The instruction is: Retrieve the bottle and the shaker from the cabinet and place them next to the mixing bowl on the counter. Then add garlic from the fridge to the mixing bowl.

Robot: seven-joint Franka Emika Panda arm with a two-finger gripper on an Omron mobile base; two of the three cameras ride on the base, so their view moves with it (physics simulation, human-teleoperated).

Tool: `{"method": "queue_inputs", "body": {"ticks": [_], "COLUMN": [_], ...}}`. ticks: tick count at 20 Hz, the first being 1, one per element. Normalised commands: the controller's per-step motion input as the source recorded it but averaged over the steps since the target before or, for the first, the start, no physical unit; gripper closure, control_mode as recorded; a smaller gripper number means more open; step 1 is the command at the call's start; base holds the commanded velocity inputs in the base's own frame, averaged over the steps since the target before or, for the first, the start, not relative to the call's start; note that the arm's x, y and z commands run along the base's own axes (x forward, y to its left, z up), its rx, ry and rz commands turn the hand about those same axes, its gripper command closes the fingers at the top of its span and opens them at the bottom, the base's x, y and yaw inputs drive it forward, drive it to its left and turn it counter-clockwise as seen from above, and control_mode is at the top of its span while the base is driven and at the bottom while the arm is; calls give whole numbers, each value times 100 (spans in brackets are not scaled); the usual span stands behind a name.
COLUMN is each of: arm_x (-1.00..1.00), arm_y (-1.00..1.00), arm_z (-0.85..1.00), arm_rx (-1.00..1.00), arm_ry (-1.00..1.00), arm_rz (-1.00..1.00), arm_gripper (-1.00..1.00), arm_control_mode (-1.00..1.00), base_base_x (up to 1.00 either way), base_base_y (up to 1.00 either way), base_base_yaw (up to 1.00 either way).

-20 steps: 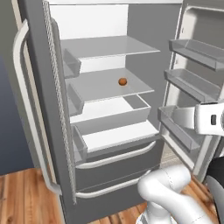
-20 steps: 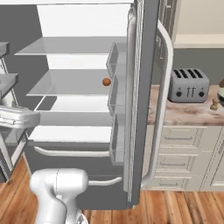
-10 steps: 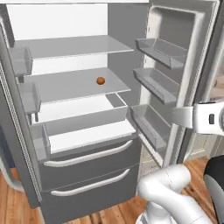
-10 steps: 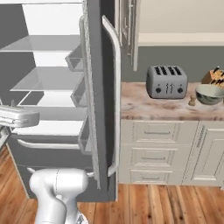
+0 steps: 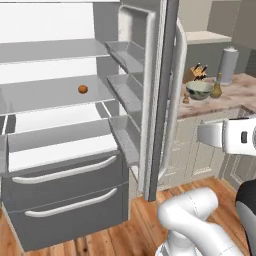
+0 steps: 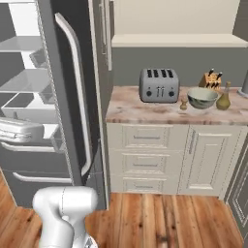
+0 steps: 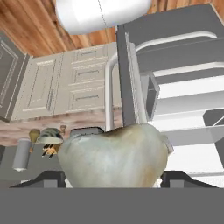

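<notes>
Gripper [image 7: 113, 175] clamped on garlic [image 7: 113, 155]: lumpy whitish-beige bulb, faint ridges, between the finger tips. Glossy grey-green mixing bowl [image 6: 202, 98] sits on veined marble counter [image 6: 145, 112], wooden shaker [image 6: 183, 104] and glass bottle [image 6: 223, 99] beside it. Steel fridge [image 5: 157, 100] door open.

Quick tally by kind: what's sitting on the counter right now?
Toaster: 1
Shaker: 1
Mixing bowl: 1
Bottle: 1
Knife block: 1
Paper towel roll: 1
Total: 6
</notes>
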Motion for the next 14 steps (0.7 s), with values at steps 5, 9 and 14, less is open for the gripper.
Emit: {"method": "queue_inputs", "body": {"ticks": [5,9,14], "arm_x": [0,0,0], "arm_y": [0,0,0], "arm_z": [0,0,0], "arm_rx": [0,0,0], "arm_ry": [0,0,0], "arm_rz": [0,0,0], "arm_gripper": [100,100,100], "arm_control_mode": [100,100,100], "base_base_x": [-4,2,23], "base_base_y": [-73,-97,-93], "base_base_yaw": [0,0,0]}}
